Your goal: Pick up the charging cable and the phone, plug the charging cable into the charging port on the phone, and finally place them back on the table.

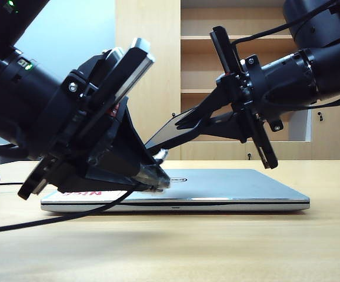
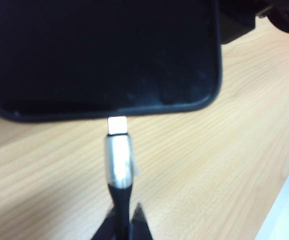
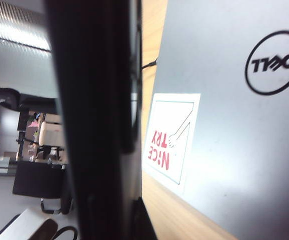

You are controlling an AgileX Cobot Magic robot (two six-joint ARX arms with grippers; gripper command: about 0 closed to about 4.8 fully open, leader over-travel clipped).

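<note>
The phone (image 2: 99,55) is a black slab held tilted above the table (image 1: 217,247); its short edge faces the left wrist view. My right gripper (image 1: 185,123) reaches in from the right and is shut on the phone (image 1: 161,136), which shows edge-on in the right wrist view (image 3: 94,120). My left gripper (image 2: 122,225) is shut on the black neck of the charging cable (image 1: 52,218). Its silver plug (image 2: 117,160) points at the phone's short edge and the white tip touches it. The charging port is hidden behind that tip. In the exterior view the left gripper (image 1: 152,176) sits low, just under the phone.
A closed silver laptop (image 1: 235,188) with a red-white sticker (image 3: 169,142) lies on the table under both grippers. The cable trails off to the left over the tabletop. A wooden shelf cabinet (image 1: 217,59) stands behind.
</note>
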